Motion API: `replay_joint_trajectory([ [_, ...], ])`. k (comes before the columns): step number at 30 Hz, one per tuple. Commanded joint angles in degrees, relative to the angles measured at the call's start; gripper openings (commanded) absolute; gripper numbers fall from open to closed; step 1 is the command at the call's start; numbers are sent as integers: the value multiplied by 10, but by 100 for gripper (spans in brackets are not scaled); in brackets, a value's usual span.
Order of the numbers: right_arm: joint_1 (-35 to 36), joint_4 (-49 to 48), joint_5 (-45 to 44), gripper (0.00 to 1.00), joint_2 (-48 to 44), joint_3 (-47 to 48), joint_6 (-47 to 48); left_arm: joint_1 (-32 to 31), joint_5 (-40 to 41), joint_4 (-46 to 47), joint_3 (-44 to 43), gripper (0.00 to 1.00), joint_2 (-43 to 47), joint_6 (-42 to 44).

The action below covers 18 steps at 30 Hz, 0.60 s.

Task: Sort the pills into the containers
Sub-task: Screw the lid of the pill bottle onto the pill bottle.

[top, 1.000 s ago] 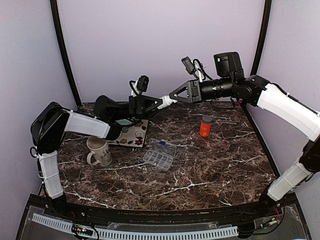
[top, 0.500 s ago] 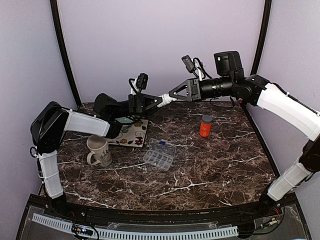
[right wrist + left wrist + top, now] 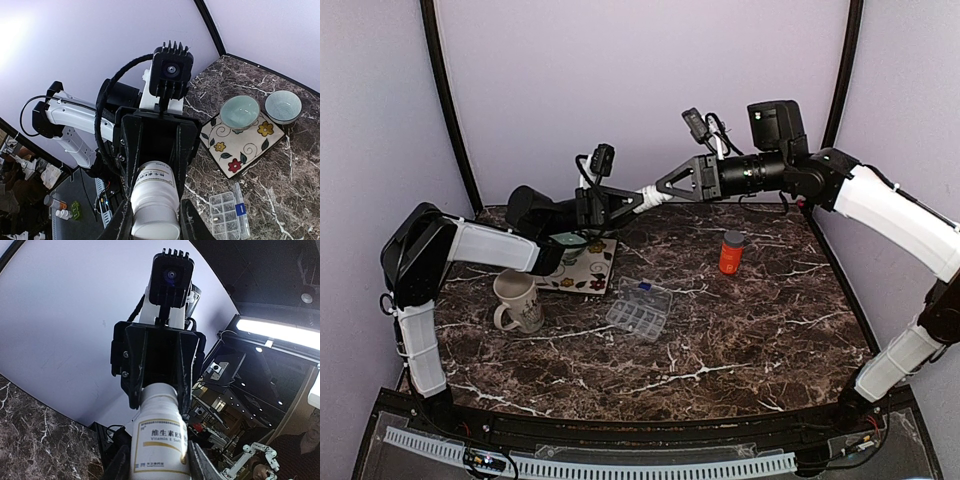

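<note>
A white bottle [image 3: 160,440] labelled Vitamin E is held in the air over the back of the marble worktop [image 3: 750,330], gripped from both ends. The left hand [image 3: 636,201] is closed partway on its labelled body and the right hand [image 3: 667,188] partway on its other end, tip to tip. The clear organiser box [image 3: 640,308] is seen lying flat near the middle of the worktop, well apart from both hands and just beside a flowered tile [image 3: 588,272] with pale green bowls [image 3: 240,112] at its far edge. An orange bottle [image 3: 731,252] is stood to the box's right, and a cream mug [image 3: 518,302] to its left.
</note>
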<state>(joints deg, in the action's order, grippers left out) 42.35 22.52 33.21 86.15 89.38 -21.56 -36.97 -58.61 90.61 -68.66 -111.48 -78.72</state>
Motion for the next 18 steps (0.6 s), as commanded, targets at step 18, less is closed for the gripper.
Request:
replay_joint_trajectory([
  [18,65,35,0,5,44,18,33,-24,24,-90,-25,0,31,60],
])
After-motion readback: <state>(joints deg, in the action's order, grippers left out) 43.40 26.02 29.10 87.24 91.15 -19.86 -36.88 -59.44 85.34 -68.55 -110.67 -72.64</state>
